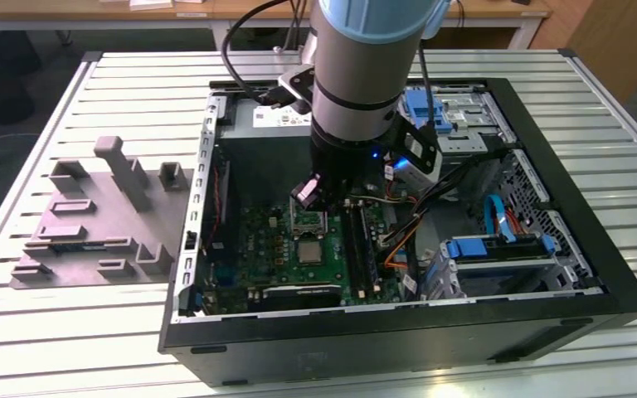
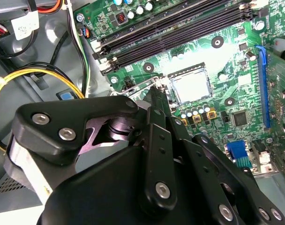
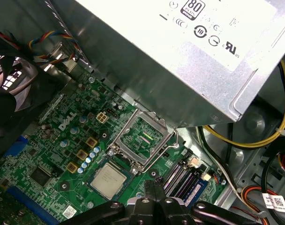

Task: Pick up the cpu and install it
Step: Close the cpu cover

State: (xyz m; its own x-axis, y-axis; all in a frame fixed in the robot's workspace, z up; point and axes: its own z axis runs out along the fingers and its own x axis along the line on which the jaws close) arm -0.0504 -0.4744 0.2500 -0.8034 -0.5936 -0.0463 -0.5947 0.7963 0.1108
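The cpu [image 1: 309,251] lies flat in its socket on the green motherboard [image 1: 279,265] inside the open computer case, showing a pale silver face [image 3: 107,180] [image 2: 191,86]. Beside it, the socket's metal load frame [image 3: 142,140] [image 1: 308,220] is hinged open. My gripper [image 3: 154,186] [image 2: 153,90] hangs just above the board next to the socket, fingers closed together with nothing between them. In the second wrist view its tip is close to the thin metal socket lever [image 2: 138,85]. In the exterior view the gripper [image 1: 309,199] sits low under the arm's wrist, above the open frame.
A silver power supply [image 3: 180,56] overhangs the board close to the socket. Black memory slots [image 2: 180,28], yellow cables [image 2: 34,75] and blue drive brackets [image 1: 496,247] crowd the case. A grey plastic fixture [image 1: 97,224] lies on the slatted table at the exterior view's left.
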